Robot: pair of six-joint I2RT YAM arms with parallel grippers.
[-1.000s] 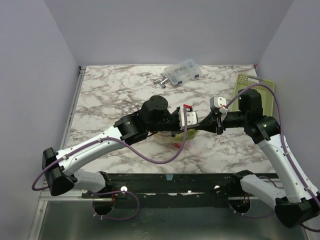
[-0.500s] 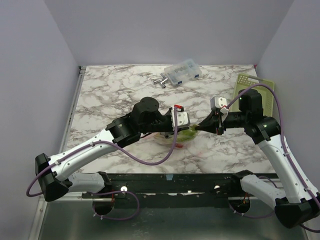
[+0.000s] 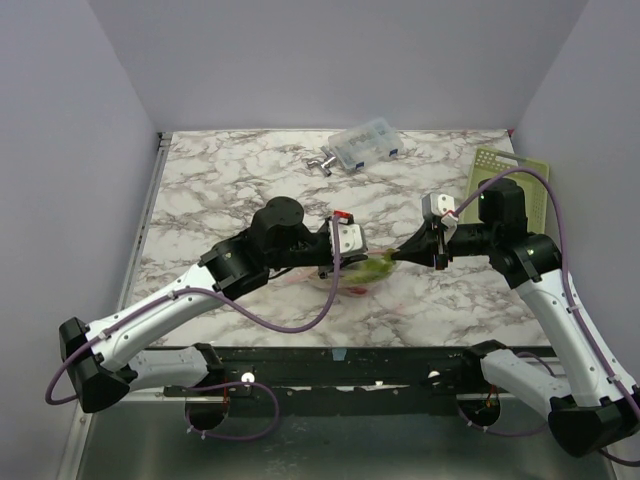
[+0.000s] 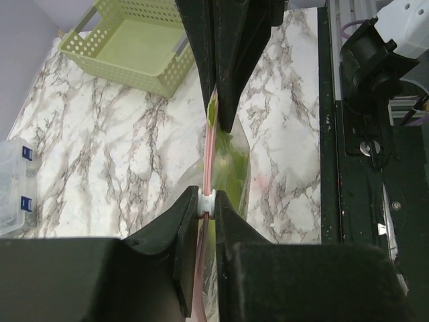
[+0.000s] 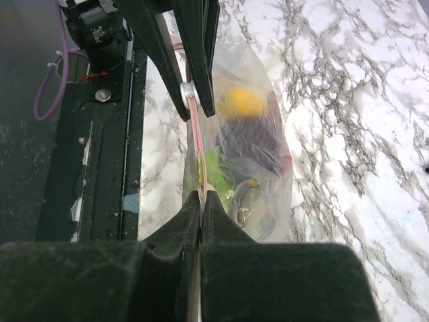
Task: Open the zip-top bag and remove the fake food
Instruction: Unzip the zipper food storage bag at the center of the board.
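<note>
Sliding the zipper along a zip-top bag (image 3: 372, 268) stretched between two robot arms.
At the centre of the overhead frame, the left gripper (image 3: 355, 258), pinched on the white zipper slider (image 4: 208, 201), has drawn leftward from the right gripper (image 3: 403, 256), which is clamped shut on the pink strip's end. The seal is probably parting, but the fake food (image 5: 242, 102) is not yet out.

Marble table (image 3: 220, 190) with clear box (image 3: 365, 145), metal fitting (image 3: 322, 161) (green basket (image 3: 483, 165) rightward)

Two arms: left arm (image 3: 168, 299), right arm (image 3: 565, 320). One zip-top bag (image 3: 368, 268), one green basket (image 3: 493, 165) far right, one clear box (image 3: 365, 146) and one metal fitting (image 3: 322, 161) at the far edge. The fake food (image 5: 242, 102) inside cannot be fully counted.
</note>
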